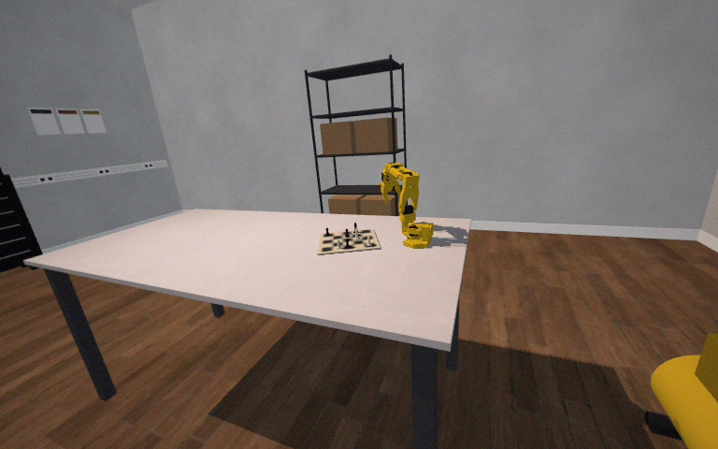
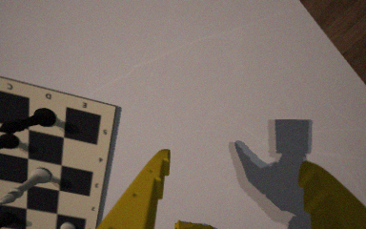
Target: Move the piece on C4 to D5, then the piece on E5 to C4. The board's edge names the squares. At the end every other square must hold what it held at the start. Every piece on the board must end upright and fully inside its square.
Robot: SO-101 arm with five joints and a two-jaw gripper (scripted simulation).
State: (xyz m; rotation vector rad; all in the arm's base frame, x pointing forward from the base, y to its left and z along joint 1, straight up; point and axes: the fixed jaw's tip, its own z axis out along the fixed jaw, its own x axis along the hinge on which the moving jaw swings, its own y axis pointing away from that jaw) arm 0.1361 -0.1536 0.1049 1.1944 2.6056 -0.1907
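Observation:
The chessboard [image 1: 349, 241] lies on the white table next to the arm's base [image 1: 418, 235]. Several black and white pieces stand on it. My gripper [image 1: 389, 182] is raised high and drawn back off the board, near the arm's own column. In the wrist view the two yellow fingers stand apart over bare table with nothing between them. Only the board's corner [image 2: 52, 157] with the letters C, D, E shows there. A black piece [image 2: 43, 116] shows at about D5, and square E5 [image 2: 82, 125] looks empty. A white piece [image 2: 40, 176] stands lower down.
A black shelf with cardboard boxes [image 1: 360, 135] stands behind the table. The table's right edge [image 1: 461, 285] runs close to the arm's base. A yellow chair [image 1: 685, 394] is at the lower right on the floor.

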